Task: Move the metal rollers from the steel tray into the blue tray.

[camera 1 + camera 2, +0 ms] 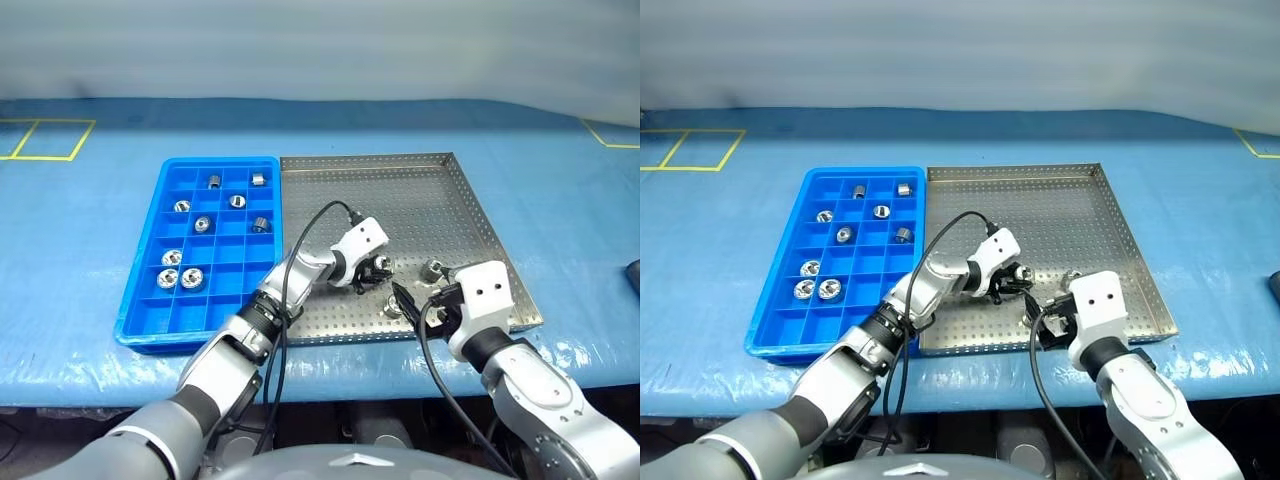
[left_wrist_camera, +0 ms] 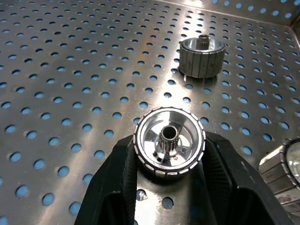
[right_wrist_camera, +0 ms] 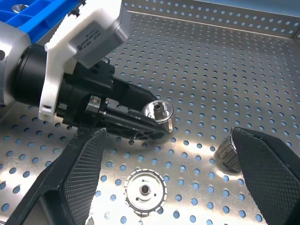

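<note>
In the left wrist view, the frame edge cuts off one metal roller, and the left tool's fingers hide the lower flanks of the gripped roller. In the head views, we cannot resolve the hole or base of the rollers in the blue tray. A dark object on the counter is cropped.

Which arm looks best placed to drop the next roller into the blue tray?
The left gripper: it is shut on a roller and nearer the blue tray. The right gripper is open, holding nothing.
</note>
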### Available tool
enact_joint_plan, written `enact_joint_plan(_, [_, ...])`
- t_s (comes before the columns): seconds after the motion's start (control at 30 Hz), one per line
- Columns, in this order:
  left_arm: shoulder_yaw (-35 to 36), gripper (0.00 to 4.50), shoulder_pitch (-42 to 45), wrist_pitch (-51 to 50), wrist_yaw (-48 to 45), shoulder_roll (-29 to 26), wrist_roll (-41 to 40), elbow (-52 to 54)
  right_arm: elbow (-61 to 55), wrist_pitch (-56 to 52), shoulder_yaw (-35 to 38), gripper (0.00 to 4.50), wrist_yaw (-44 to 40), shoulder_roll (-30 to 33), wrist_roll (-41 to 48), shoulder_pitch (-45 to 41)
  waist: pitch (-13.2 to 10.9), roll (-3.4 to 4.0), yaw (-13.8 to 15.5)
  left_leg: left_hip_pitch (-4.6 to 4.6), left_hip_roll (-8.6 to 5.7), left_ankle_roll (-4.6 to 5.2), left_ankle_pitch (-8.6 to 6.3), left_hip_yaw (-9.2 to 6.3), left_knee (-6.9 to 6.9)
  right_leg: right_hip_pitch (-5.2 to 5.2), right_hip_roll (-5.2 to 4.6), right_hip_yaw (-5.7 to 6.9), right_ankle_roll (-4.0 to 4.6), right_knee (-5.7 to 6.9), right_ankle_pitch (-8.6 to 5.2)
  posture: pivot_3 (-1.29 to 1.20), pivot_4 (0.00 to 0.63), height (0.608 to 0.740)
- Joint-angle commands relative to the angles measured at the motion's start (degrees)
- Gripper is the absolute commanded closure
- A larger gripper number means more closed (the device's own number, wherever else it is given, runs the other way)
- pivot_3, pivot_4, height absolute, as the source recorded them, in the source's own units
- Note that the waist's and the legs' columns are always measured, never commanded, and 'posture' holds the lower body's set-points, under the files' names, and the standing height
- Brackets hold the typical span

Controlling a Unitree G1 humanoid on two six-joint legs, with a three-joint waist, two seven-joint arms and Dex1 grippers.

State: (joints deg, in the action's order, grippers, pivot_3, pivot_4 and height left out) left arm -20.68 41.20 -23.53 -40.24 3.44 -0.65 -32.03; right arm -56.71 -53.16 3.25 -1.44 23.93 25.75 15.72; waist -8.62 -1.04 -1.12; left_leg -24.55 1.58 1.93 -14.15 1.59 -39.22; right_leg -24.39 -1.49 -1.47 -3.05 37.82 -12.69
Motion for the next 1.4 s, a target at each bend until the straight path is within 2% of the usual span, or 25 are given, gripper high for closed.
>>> enact_joint_plan(0.03, [4.5,2.82,1.1,-1.2,2.1,0.4,-2.8,7.8,-0.1,0.2,-0.4,0.00,-1.1,0.0,-0.3,-2.2,0.0,0.00,0.1,0.00,0.00,0.00,0.00,0.00,0.00,0.00,-0.01,0.00,-0.05,0.00,0.03,0.01,0.150,0.740])
enact_joint_plan(0.2, [9.5,2.82,-0.4,-6.1,5.7,-3.2,-4.4,20.0,1.5,-0.2,-2.8,0.00,-3.5,0.8,-0.2,-6.7,0.0,0.00,0.3,0.00,-0.01,0.00,0.00,-0.01,0.01,0.00,0.00,0.00,-0.09,-0.01,0.07,0.04,0.150,0.740])
enact_joint_plan(0.4, [13.1,2.82,-6.2,-12.4,8.8,-10.2,-5.1,36.5,5.6,0.3,-7.6,0.00,-7.1,1.7,-0.6,-13.8,0.0,0.02,0.5,0.01,0.01,-0.01,0.01,-0.06,0.03,0.01,0.00,0.02,0.05,0.00,0.16,0.04,0.150,0.740])
enact_joint_plan(0.43, [13.5,2.82,-7.2,-13.1,9.5,-11.3,-5.1,38.6,6.2,0.4,-8.4,0.00,-7.6,1.7,-0.7,-14.8,0.0,0.02,0.7,0.01,0.01,-0.01,0.01,-0.05,0.03,0.01,-0.01,0.01,0.06,0.00,0.17,0.13,0.150,0.740])
enact_joint_plan(0.67, [17.4,2.82,-15.1,-18.4,16.2,-17.2,-3.6,50.5,11.4,1.7,-14.0,0.00,-10.7,0.8,-2.6,-21.6,0.0,0.00,2.9,0.03,0.01,-0.02,0.02,-0.11,0.03,0.04,-0.04,0.07,0.09,0.01,0.19,0.18,0.150,0.740])
enact_joint_plan(1.0, [22.0,2.82,-24.3,-23.2,20.6,-21.9,-4.7,56.5,12.8,2.2,-15.7,0.00,-12.6,-0.2,-3.6,-22.3,0.0,-0.01,5.2,0.02,0.02,-0.04,0.03,-0.20,0.02,0.08,-0.11,0.18,0.14,-0.02,0.18,0.24,0.150,0.740])
enact_joint_plan(1.23, [19.7,2.82,-24.6,-22.5,20.8,-21.0,-5.2,53.8,13.1,2.1,-15.7,0.00,-13.1,-1.0,-4.2,-22.6,0.0,-0.01,6.1,0.01,0.02,-0.06,0.09,-0.23,0.02,0.09,-0.11,0.25,0.27,-0.01,0.06,0.23,0.150,0.740])
enact_joint_plan(1.4, [17.3,2.82,-24.9,-22.5,20.9,-22.4,-3.7,51.1,12.1,1.6,-15.0,0.00,-12.8,-1.4,-4.7,-21.3,0.0,-0.01,5.9,0.01,0.00,-0.05,0.09,-0.22,0.03,0.08,-0.11,0.25,0.31,-0.01,0.08,0.20,0.150,0.740])
